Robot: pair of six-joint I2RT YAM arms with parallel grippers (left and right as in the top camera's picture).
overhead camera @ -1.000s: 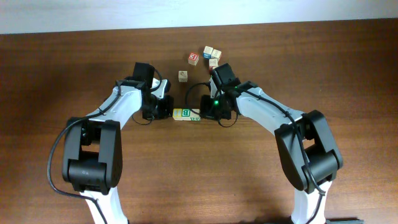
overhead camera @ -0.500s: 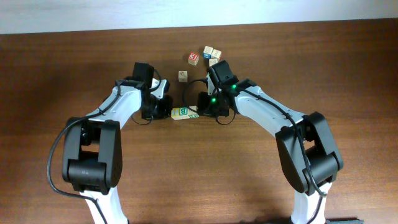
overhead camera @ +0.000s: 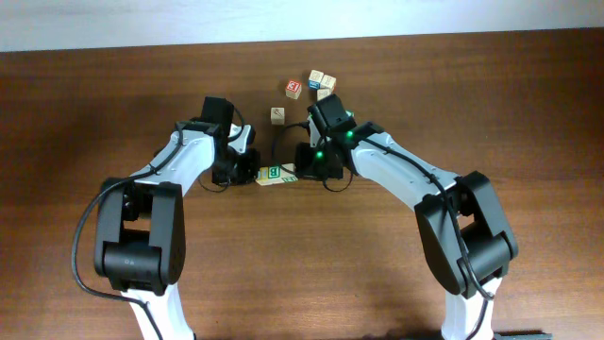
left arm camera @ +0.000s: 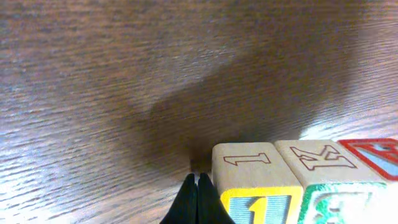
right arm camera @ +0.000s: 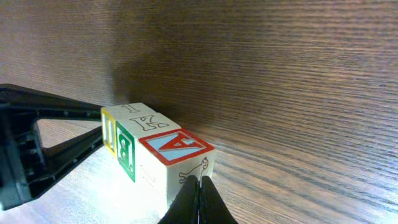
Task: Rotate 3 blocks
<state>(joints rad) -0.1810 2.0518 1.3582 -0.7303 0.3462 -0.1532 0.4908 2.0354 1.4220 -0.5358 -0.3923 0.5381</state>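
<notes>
Blocks [overhead camera: 276, 174] lie end to end in one straight row between the two tools, near the middle of the table [overhead camera: 302, 269]. The yellow block [left arm camera: 255, 186] is at the end nearest the left gripper [left arm camera: 198, 199], and the green block [right arm camera: 126, 149] is in the centre. The tan block [right arm camera: 177, 169], with a red letter on one side, is at the end nearest the right gripper [right arm camera: 200, 198]. The three touch face to face.

The row's long axis runs almost straight from one tool to the other, so each gripper meets an end cube rather than a flank. Both grippers have their fingers pressed together to a single point and pinch nothing.

In the left wrist view the point sits just beside the near corner of the yellow block, which lies ahead and to its right. In the right wrist view the point sits at the lower corner of the tan block's end face, with the row stretching ahead and to its left. Whether either point touches wood cannot be told.

Each arm is nearest its own end, and turning the row would seem to call for off-centre pushes in opposite directions at the two ends. Beyond the right gripper, well apart from the row, lie several loose cubes [overhead camera: 316, 78].
</notes>
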